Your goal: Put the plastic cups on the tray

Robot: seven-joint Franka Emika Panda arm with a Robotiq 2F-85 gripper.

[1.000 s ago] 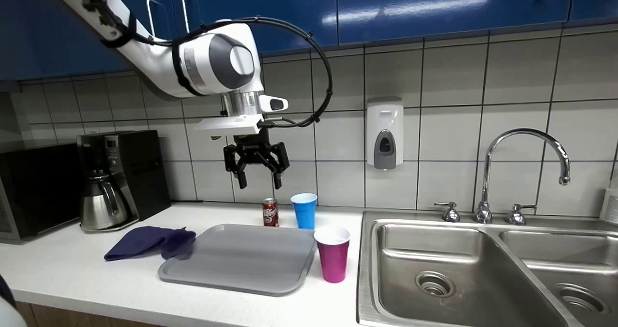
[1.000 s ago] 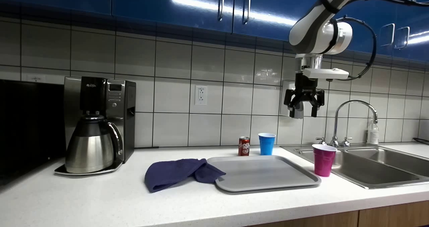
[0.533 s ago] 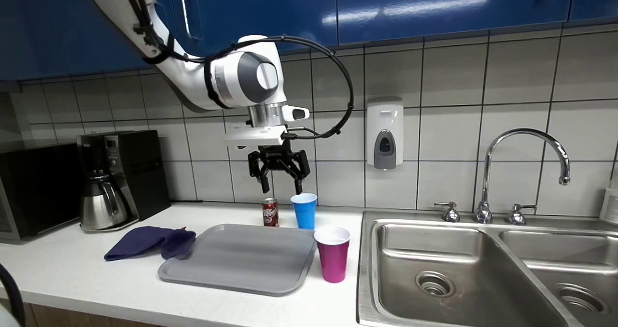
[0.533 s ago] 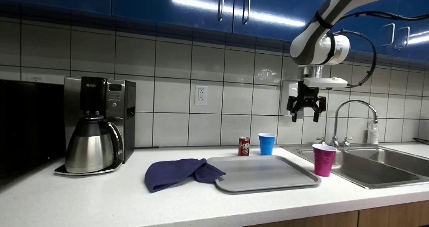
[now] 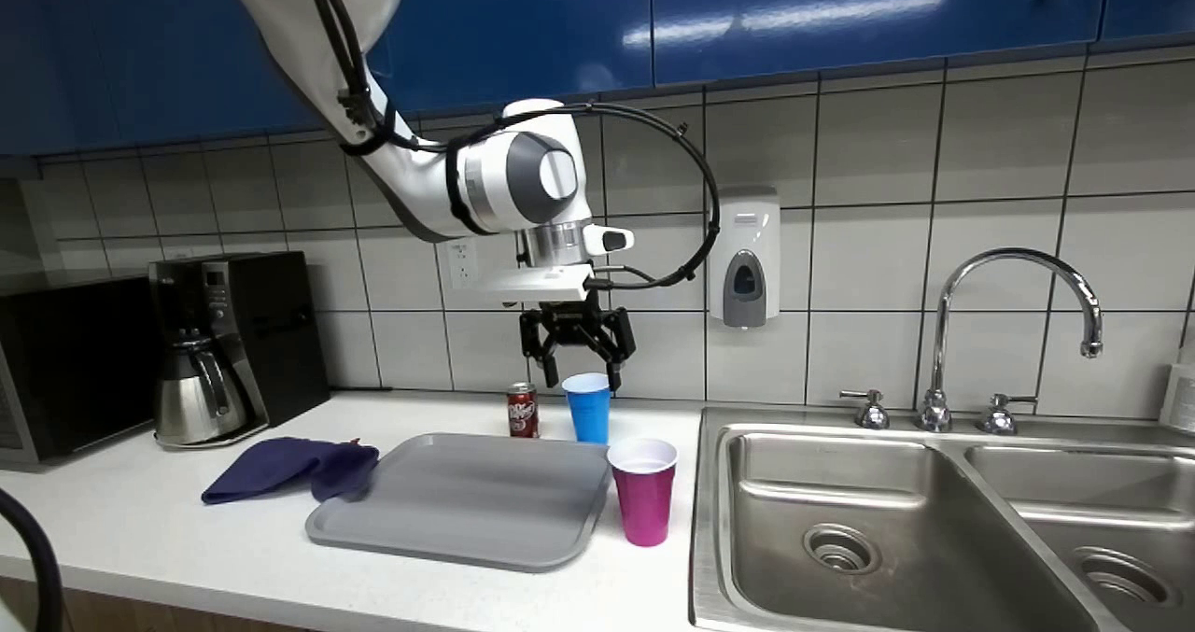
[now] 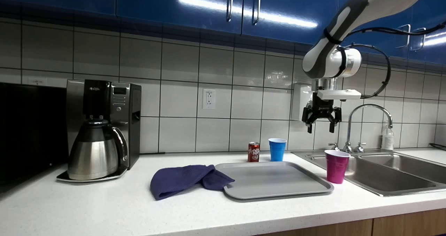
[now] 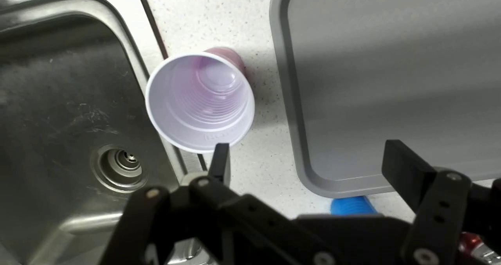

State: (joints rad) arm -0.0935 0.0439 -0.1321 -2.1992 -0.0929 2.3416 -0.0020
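The claw (image 6: pixel 321 128) hangs in the air above the tabletop (image 6: pixel 115 210), and it is released, with its 2 fingers (image 7: pixel 220 162) standing widely apart from each other. The magenta cup (image 6: pixel 336 168) stands upright on the tabletop between the gray tray (image 6: pixel 273 181) and the sink (image 5: pixel 840 494), and the blue cup (image 5: pixel 588 415), also upright, is behind the tray in both exterior views, near the red can (image 6: pixel 253 152). The purple cloth (image 6: pixel 183 181) lies there too, with 1 end at the tray's edge.

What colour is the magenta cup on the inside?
Whitish with a pale lilac tint; the wrist view, looking into the magenta cup, shows it best.
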